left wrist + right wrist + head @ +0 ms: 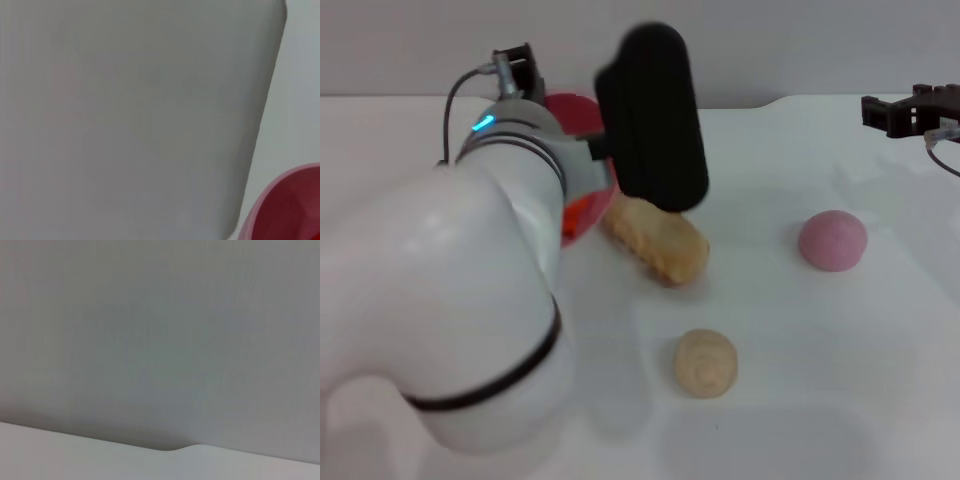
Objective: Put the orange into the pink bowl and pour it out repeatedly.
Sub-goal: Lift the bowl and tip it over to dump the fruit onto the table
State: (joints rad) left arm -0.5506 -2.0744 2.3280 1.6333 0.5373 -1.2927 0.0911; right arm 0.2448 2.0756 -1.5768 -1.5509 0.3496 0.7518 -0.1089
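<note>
The pink bowl (571, 109) is up off the table and tipped on its side at the back left, mostly hidden behind my left arm. My left gripper (638, 130), a black block, is shut on its rim. A bright red-orange patch (580, 214) shows at the bowl's lower edge. I cannot tell whether it is the orange or the bowl itself. In the left wrist view only a curved piece of the bowl (292, 210) shows, against a grey wall. My right gripper (912, 110) is parked at the far right edge of the table.
A tan bread-shaped toy (658, 243) lies to the right of the left gripper. A beige ball (705, 362) sits nearer me in the middle. A pale pink ball (832, 240) rests to the right. The right wrist view shows only wall and the table edge (190, 460).
</note>
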